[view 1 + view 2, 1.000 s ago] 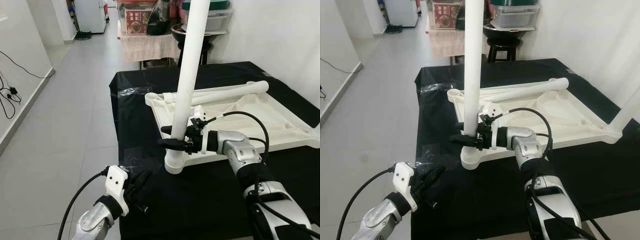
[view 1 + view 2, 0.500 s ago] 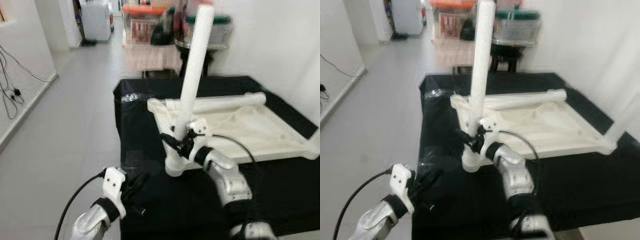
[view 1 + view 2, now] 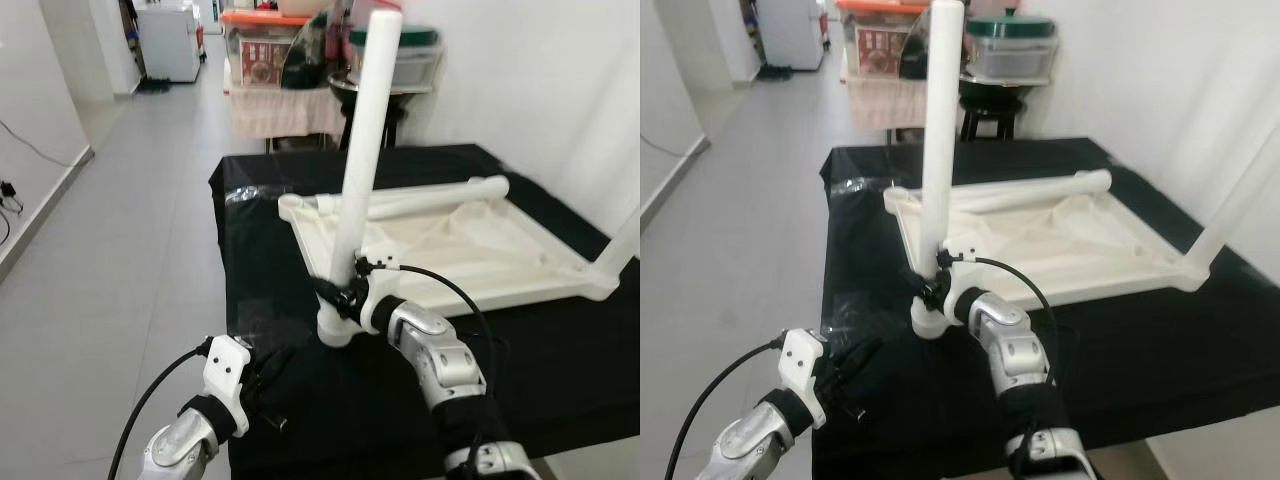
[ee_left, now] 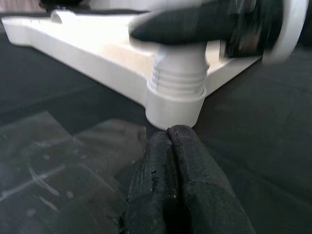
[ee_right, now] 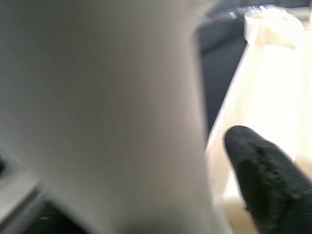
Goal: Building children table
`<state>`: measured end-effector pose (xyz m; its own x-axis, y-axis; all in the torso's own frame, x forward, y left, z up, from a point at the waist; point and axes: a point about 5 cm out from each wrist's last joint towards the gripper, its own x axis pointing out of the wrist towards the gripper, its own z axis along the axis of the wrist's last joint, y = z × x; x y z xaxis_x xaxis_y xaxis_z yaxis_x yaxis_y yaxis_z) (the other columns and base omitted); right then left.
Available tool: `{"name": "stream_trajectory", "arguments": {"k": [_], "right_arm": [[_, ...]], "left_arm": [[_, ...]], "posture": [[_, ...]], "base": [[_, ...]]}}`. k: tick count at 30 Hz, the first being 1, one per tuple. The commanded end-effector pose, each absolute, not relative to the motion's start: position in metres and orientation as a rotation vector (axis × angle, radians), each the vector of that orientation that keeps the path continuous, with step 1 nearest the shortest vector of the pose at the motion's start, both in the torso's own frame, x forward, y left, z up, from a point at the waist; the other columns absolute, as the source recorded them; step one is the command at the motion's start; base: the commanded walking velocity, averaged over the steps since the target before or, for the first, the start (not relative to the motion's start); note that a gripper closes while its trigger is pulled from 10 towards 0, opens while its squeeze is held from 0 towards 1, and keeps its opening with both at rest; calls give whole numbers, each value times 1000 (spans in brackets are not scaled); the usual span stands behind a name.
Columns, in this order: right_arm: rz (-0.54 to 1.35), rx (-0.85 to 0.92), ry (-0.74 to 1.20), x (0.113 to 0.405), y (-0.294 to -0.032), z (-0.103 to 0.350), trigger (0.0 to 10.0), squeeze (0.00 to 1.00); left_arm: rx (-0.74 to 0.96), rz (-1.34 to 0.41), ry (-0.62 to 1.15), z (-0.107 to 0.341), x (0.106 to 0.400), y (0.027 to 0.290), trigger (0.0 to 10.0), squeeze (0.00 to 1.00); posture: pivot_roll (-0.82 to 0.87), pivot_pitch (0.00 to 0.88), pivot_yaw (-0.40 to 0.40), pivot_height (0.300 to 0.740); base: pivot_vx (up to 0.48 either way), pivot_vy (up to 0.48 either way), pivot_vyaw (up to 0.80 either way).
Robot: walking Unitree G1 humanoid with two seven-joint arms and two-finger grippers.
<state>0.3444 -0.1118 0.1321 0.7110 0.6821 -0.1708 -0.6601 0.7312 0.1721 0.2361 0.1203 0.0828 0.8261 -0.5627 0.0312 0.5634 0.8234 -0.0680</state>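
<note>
At the near-left corner socket, right gripper (image 3: 340, 297) fingers clamp the white plastic leg tube (image 3: 360, 160), which may tilt and jam; left gripper (image 4: 171, 146) fingers rest closed, empty.

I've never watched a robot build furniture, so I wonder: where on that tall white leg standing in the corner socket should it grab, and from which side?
Probably low on the upright table leg, just above the corner socket, coming in from the robot's side across the black cloth. The leg is a smooth round tube, so two fingers can straddle it, and a low hold steadies it. The right pincer grips there.
</note>
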Motion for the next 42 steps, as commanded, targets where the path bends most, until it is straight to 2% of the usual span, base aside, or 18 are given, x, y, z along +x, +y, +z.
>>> {"name": "stream_trajectory", "arguments": {"k": [1,3,4,10,14,15,17,18,25,29,31,32,33,34,35,36,39,42], "right_arm": [[886,76,135,346,-105,158,10000,1000],[934,61,128,344,-105,162,10000,1000],[1043,34,123,342,-106,166,10000,0],[1251,-17,171,349,-111,166,10000,0],[1278,-23,196,351,-112,164,10000,0],[1291,-18,211,354,-113,163,6941,0],[1295,-13,218,356,-113,162,6941,0],[1290,-5,220,357,-113,162,0,0],[1290,21,236,354,-120,154,0,0],[1252,29,273,343,-139,135,0,0],[1093,-25,293,333,-143,115,0,0],[839,-41,299,332,-140,102,0,0],[839,-41,299,332,-140,102,0,0],[573,-15,332,319,-137,85,0,0],[573,-15,332,319,-137,85,0,0],[389,6,364,308,-139,75,0,0],[403,3,354,296,-119,74,0,0],[440,-12,343,305,-114,77,0,0]], "left_arm": [[-68,-604,0,80,236,118,10000,0],[-67,-607,2,79,236,118,10000,0],[-67,-607,1,79,236,118,10000,0],[-39,-576,-29,86,240,121,10000,0],[-37,-587,-26,86,243,119,10000,0],[-34,-602,-17,86,245,118,10000,0],[-34,-615,-8,84,246,117,10000,0],[-33,-621,-1,84,246,117,10000,0],[-19,-579,7,78,243,119,10000,0],[-20,-574,17,74,242,116,10000,0],[-23,-586,26,72,240,115,10000,0],[-20,-589,30,71,238,116,10000,0],[-20,-589,30,71,238,116,10000,0],[-22,-587,32,70,237,117,10000,0],[-22,-587,32,70,237,117,10000,0],[-23,-585,33,70,236,118,10000,0],[-18,-595,37,69,236,116,10000,0],[-22,-612,48,68,238,114,10000,0]], "posture": [[-6,0,-48,740],[-6,0,-48,740],[-1,0,-49,740],[16,0,-46,740],[14,0,-46,740],[18,0,-53,740],[18,0,-53,740],[18,0,-53,740],[8,0,-44,740],[-21,0,-39,740],[-34,0,-43,740],[-35,0,-46,740],[-35,0,-46,740],[-40,0,-40,740],[-40,0,-40,740],[-40,0,-40,740],[-76,0,-5,740],[-68,0,-9,740]], "base": [[0,0,0],[0,0,0],[0,0,0],[0,0,0],[0,0,0],[0,0,0],[0,0,0],[0,0,0],[0,0,0],[0,0,0],[0,0,0],[0,0,0],[0,0,0],[0,0,0],[0,0,0],[0,0,0],[0,0,0],[0,0,0]]}}
